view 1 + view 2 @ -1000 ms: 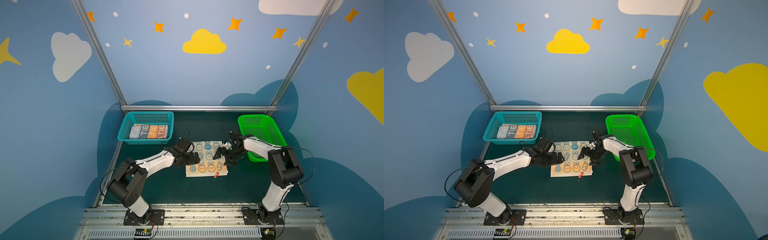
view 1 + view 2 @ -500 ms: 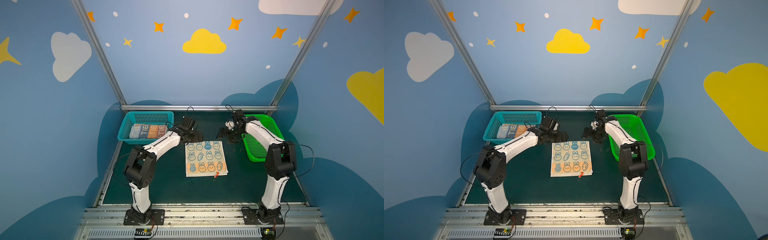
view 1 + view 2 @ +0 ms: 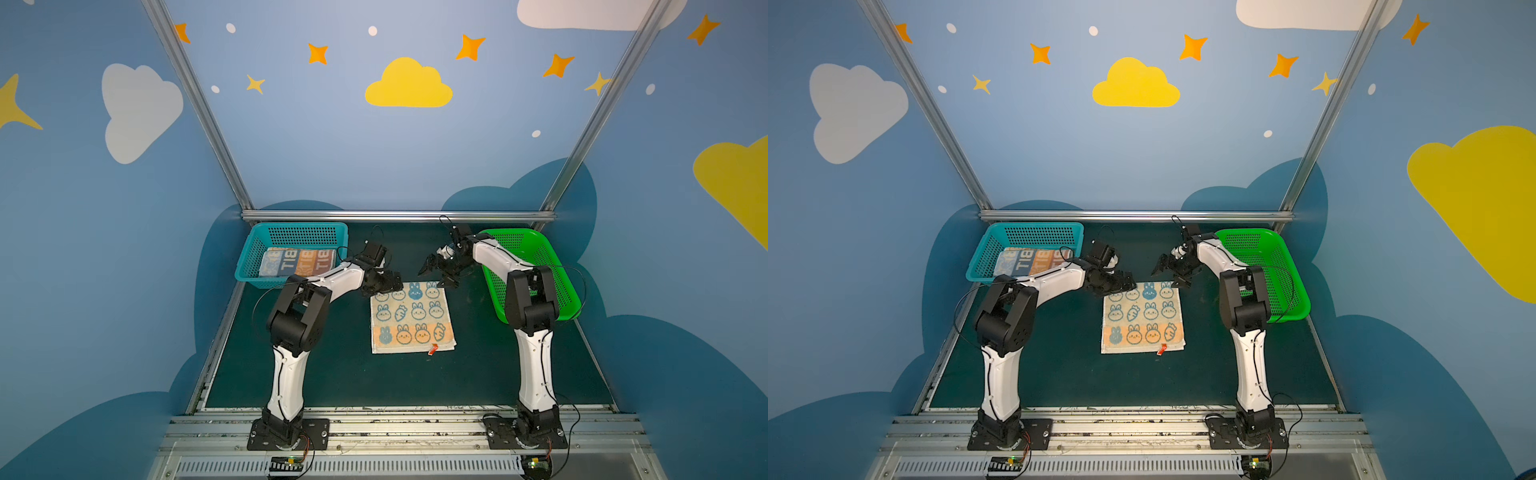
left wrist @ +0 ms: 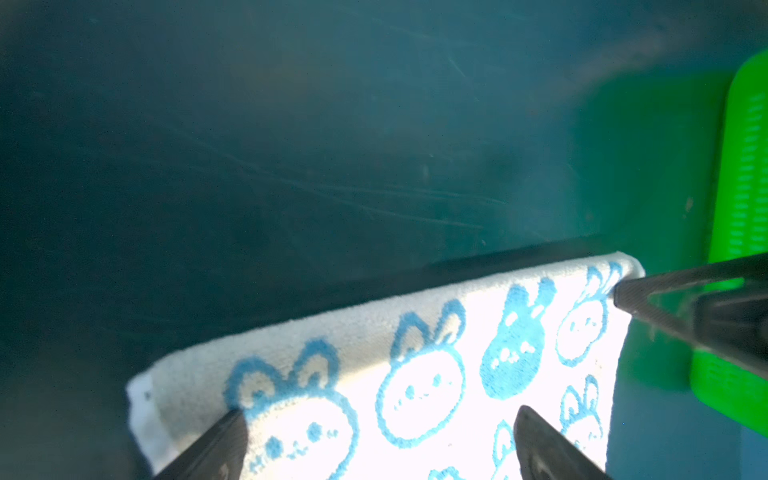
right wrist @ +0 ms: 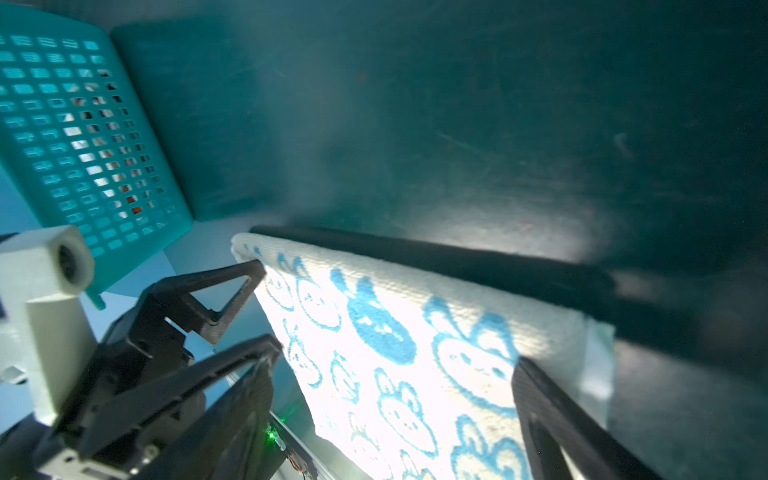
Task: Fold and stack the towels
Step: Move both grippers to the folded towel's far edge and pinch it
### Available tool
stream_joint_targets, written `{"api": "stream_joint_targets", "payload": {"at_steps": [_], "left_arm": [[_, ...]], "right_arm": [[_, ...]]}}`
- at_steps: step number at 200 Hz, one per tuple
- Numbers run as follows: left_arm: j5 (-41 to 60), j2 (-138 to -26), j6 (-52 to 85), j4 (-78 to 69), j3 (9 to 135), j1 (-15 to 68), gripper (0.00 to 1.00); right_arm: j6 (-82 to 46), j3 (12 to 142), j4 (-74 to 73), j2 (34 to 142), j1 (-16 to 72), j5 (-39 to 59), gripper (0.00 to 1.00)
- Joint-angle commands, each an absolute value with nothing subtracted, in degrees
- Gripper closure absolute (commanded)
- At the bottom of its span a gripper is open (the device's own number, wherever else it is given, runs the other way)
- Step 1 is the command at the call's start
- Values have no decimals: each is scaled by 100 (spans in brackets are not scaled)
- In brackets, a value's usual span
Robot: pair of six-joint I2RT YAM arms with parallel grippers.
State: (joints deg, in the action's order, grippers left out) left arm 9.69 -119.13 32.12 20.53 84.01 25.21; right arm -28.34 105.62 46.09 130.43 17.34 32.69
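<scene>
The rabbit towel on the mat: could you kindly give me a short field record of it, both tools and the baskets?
towel on mat: flat, in the middle, orange band at its near edge
left tool: open, over the towel's far left corner
right tool: open, above the far right corner
held: nothing
teal basket: holds a striped towel
green basket: no towel visible

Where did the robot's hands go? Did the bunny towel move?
Both arms swung from the towel's middle to its far edge. The left gripper is now at the far left corner and the right gripper is by the far right corner, both open, gripping nothing. The bunny towel lies flat where it was, and the striped towel stayed in the teal basket.
</scene>
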Motion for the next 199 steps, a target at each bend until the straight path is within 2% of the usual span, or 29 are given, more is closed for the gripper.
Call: {"api": "stream_joint_targets", "payload": {"at_steps": [1, 64, 92, 123, 153, 199], "left_arm": [[933, -12084, 3053, 2034, 8321, 2479, 1], [560, -11641, 2620, 2255, 8526, 2589, 1], [-717, -11027, 1955, 2326, 8561, 2807, 1], [-2246, -10443, 1059, 1258, 7889, 3177, 1], [-2293, -10312, 842, 947, 7585, 3186, 1], [-1717, -10310, 1084, 1284, 7509, 3190, 1]], "right_arm": [[-2792, 10515, 4593, 13148, 1625, 3345, 11], [-2319, 10698, 5037, 12674, 1575, 3093, 11], [-1903, 11015, 5560, 12518, 1565, 2404, 11], [-1352, 11392, 6123, 12808, 1683, 1511, 11], [-875, 11461, 6171, 12995, 1813, 867, 14], [-230, 11903, 6336, 13440, 1828, 711, 32]]}}
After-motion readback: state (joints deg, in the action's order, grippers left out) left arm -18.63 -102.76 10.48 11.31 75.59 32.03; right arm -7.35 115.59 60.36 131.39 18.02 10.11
